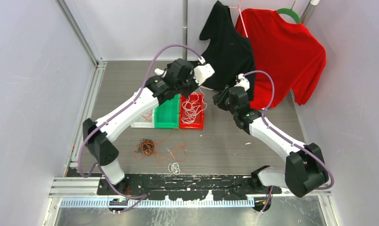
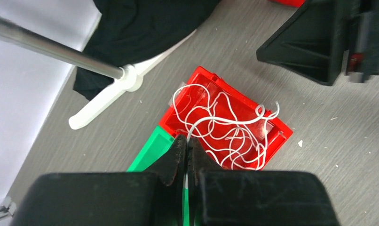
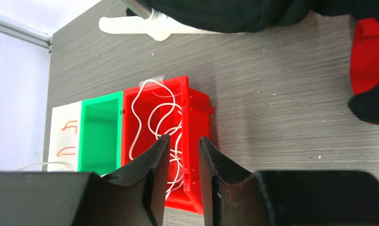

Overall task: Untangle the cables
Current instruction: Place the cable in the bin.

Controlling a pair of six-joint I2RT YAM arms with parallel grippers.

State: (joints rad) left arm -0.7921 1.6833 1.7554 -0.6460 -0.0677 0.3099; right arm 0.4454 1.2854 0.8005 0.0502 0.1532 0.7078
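Note:
A white cable (image 2: 225, 127) lies looped in the red bin (image 2: 279, 125). My left gripper (image 2: 187, 140) is shut on one end of it, which rises from the bin into the pinched fingertips. Seen from above, the left gripper (image 1: 199, 80) hangs over the red bin's (image 1: 199, 123) far end. My right gripper (image 3: 184, 140) is open and holds nothing, hovering to the right of the red bin; its place from above is (image 1: 220, 100). A tangle of orange-red and black cables (image 1: 146, 147) and a small white coil (image 1: 174, 167) lie on the table near the front.
A green bin (image 1: 166, 115) and a white bin (image 3: 65, 136) with orange-red pieces stand left of the red one. A black shirt (image 1: 225, 47) and a red shirt (image 1: 281, 56) hang at the back. A white rack foot (image 2: 107, 96) rests beside the bins.

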